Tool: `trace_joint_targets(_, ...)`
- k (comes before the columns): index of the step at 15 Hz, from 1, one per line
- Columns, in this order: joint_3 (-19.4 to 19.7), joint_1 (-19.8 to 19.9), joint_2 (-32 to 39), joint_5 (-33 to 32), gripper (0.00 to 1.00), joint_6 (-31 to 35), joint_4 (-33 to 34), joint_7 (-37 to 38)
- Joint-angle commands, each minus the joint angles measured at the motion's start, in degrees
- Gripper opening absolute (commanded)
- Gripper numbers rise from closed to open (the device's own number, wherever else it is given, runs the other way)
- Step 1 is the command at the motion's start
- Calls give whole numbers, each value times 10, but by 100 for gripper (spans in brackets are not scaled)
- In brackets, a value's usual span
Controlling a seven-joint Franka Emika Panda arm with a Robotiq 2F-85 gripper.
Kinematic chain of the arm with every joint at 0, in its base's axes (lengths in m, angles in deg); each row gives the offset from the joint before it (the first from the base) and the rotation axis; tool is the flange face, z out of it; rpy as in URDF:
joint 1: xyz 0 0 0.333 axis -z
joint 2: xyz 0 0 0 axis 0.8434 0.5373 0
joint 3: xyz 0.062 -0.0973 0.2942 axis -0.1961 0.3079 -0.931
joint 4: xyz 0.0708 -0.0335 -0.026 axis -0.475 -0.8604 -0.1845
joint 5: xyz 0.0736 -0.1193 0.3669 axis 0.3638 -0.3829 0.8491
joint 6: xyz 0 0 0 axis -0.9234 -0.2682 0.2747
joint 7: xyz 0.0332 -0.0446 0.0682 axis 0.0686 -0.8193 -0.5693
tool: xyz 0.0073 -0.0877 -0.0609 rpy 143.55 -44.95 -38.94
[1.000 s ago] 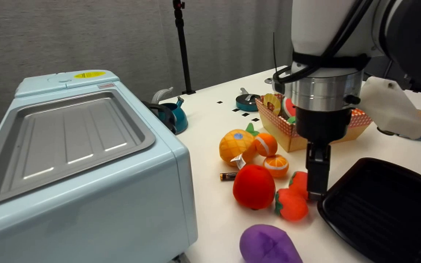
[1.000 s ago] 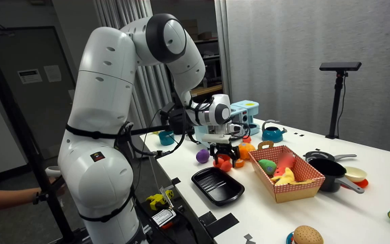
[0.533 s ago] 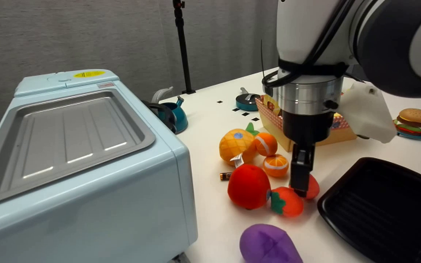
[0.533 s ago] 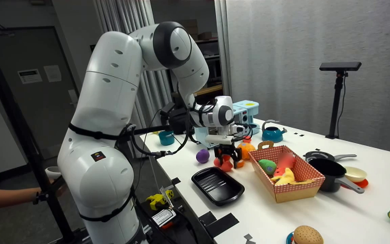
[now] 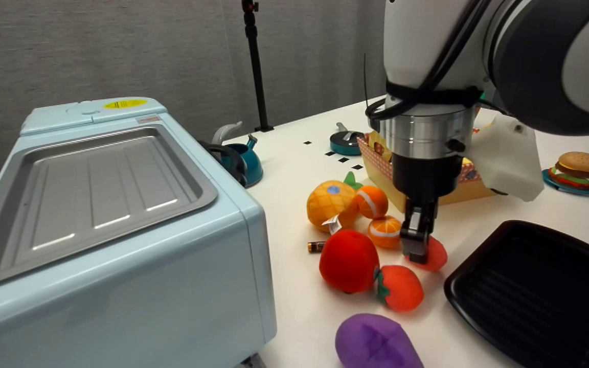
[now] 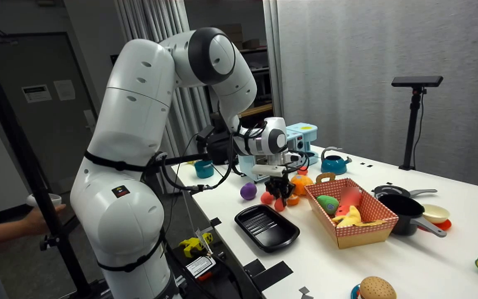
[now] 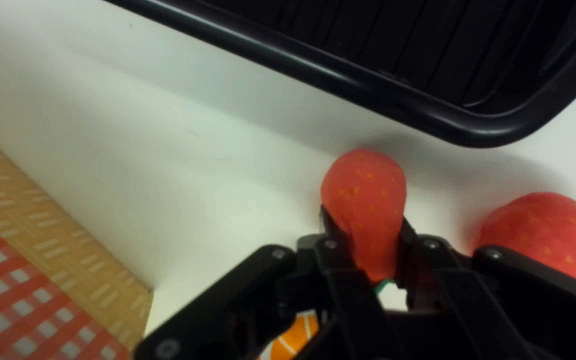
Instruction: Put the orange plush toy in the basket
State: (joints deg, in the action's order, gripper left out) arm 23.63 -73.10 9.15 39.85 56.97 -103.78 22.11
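Note:
In the wrist view the orange plush toy (image 7: 365,175), an orange-red strawberry-like piece with yellow specks, is squeezed between the fingers of my gripper (image 7: 365,220). Its rounded end sticks out past the fingertips. The gripper (image 5: 417,250) partly hides the toy (image 5: 434,257) in an exterior view; the toy is low, on or just over the table. A similar orange-red plush (image 5: 403,289) lies beside it, against the bigger red ball (image 5: 348,261). The basket (image 6: 361,239), tan with red-checked lining, stands a short way off and holds several plush pieces; its woven side (image 7: 43,225) fills the wrist view's lower left.
A black tray (image 7: 313,67) lies close by the held toy. Orange citrus plush (image 5: 385,232) and a yellow-orange plush (image 5: 331,204) sit between gripper and basket edge. A purple plush (image 5: 376,340) and a light-blue appliance (image 5: 120,245) are nearby. A dark pot (image 6: 403,214) stands behind the basket.
The gripper has moved left in an exterior view, and its jaws have closed on the orange plush toy. The similar plush beside it has shifted and turned, now apart from the held one.

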Motion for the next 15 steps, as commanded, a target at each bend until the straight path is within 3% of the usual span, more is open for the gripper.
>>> trace_joint_targets(1,5,-7,-53,2,2,-6,-36,3)
trace_joint_targets(6,8,7,-168,1,4,-15,-97,11)
trace_joint_targets(10,45,14,-253,-85,4,-2,-107,68)
trace_joint_targets(15,54,51,-273,-208,4,-5,-50,142)
